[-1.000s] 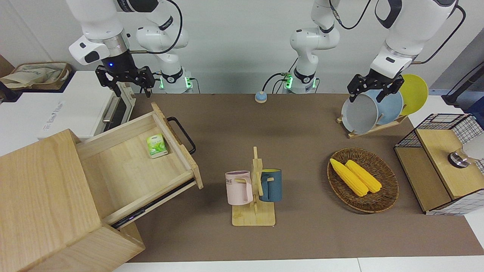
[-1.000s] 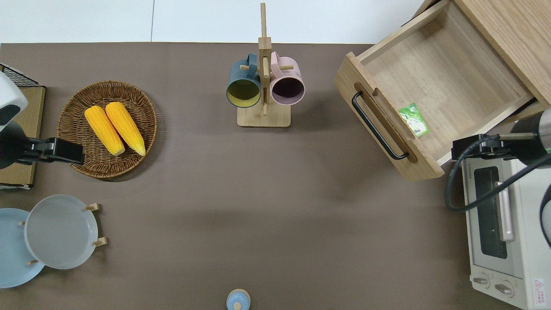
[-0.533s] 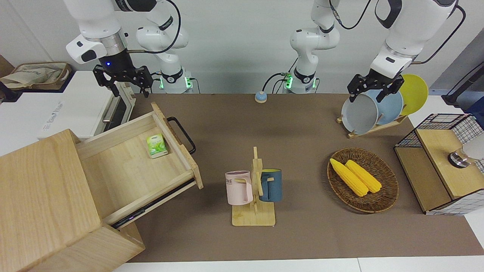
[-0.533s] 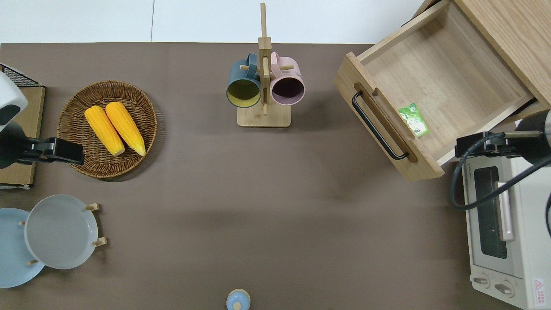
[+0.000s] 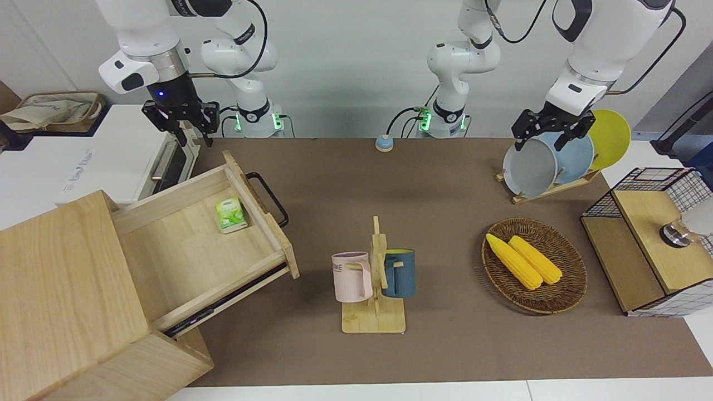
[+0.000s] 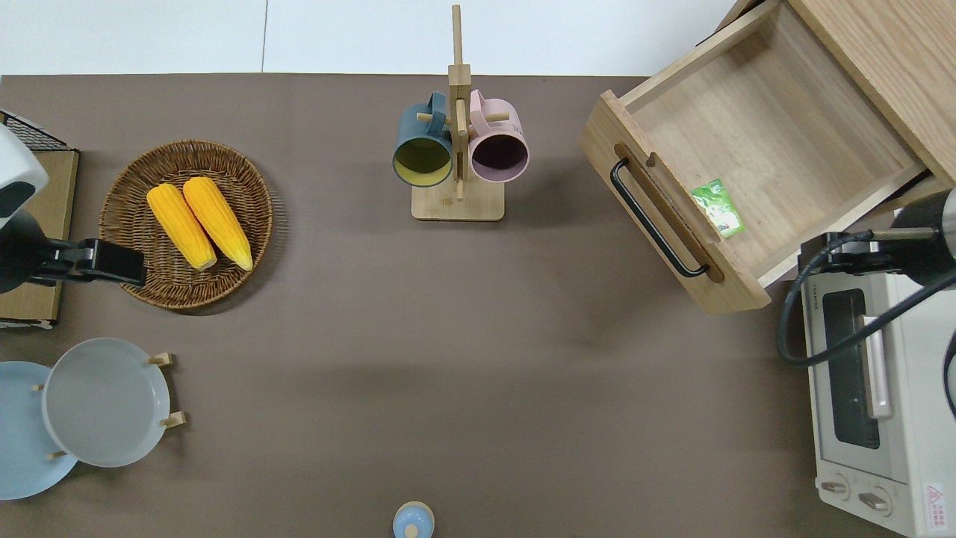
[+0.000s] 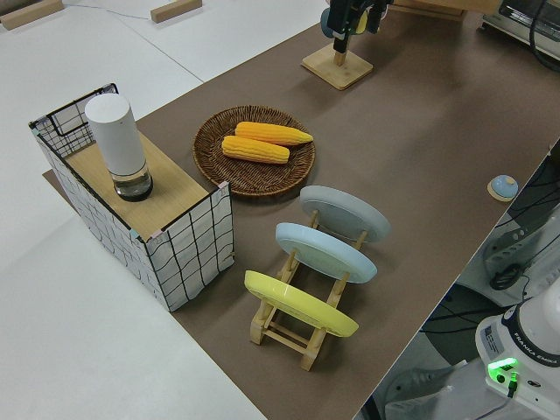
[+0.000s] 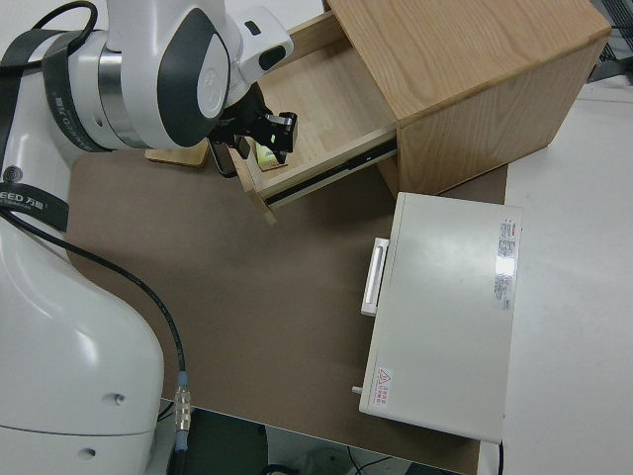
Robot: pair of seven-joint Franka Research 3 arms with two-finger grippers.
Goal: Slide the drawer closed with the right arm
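At the right arm's end of the desk, the drawer [image 5: 206, 245] stands pulled well out of its pale wooden cabinet [image 5: 67, 289], a small green packet [image 5: 230, 214] lying inside. The right tool [image 5: 181, 120], fingers apart, hangs over the white oven [image 6: 870, 388] beside the drawer's corner, so this looks like the approach; the left arm is parked. Next, I judge, it must reach the smooth front panel with its black metal loop handle [image 6: 657, 218] and push squarely along the slides.

Bare mat before drawer [image 6: 754, 149] (oven [image 6: 881, 388] alongside)

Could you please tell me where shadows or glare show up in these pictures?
Front view: the mug rack casts a soft shadow on the brown mat. Overhead view: a dim shadow lies beside the open drawer. Right side view: a bright glare patch sits on the white oven.
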